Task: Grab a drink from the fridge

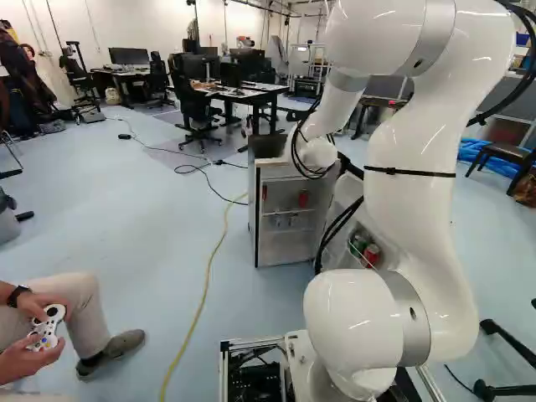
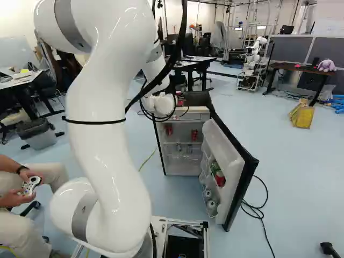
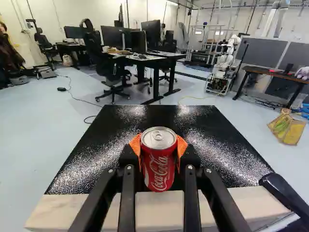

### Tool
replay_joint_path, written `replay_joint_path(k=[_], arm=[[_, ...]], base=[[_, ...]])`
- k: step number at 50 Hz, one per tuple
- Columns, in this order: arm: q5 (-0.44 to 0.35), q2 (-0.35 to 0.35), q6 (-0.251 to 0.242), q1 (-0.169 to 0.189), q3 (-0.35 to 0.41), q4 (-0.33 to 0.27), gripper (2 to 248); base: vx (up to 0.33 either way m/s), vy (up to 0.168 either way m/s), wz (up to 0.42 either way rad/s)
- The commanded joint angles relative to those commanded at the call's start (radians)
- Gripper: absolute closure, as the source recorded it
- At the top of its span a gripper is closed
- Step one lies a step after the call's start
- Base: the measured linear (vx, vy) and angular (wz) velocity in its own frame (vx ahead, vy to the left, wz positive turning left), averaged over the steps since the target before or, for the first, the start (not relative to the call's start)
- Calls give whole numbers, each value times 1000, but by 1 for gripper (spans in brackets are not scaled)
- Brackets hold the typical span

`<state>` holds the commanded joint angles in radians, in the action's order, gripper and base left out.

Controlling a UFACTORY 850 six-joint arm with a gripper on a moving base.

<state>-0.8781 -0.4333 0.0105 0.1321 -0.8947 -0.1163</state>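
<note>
The white arm [image 1: 410,151] bends forward, its pincer [image 2: 180,101] closed, orange pads [image 3: 135,145] gripping from both sides

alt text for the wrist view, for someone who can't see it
Black gripper with orange pads holding an upright red can over the fridge's black top. Beyond stand desks with monitors and another robot.

"What's on the floor [image 1: 126,209]?"
"A yellow cable [image 1: 207,285], in the left base view. At the right of the right base view, a yellow bag [image 2: 302,115]."
"And the furniture?"
"An office chair [image 3: 112,72] beside a white tabletop [image 3: 170,54] with monitors [image 3: 113,37]. A plush toy [image 2: 326,65] sits on a dark tabletop [image 2: 298,67], near grey partitions [image 2: 289,48]."
</note>
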Motion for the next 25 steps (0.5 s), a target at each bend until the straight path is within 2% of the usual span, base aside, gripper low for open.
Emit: replay_joint_path(k=[16, 17, 21, 22, 25], arm=[[0, -4, 0, 0, 0, 0, 158], [0, -4, 0, 0, 0, 0, 148], [0, -4, 0, 0, 0, 0, 148], [0, -4, 0, 0, 0, 0, 117], [0, -4, 0, 0, 0, 0, 117]], base=[[0, 0, 0], [0, 0, 0], [0, 0, 0], [0, 0, 0], [0, 0, 0]])
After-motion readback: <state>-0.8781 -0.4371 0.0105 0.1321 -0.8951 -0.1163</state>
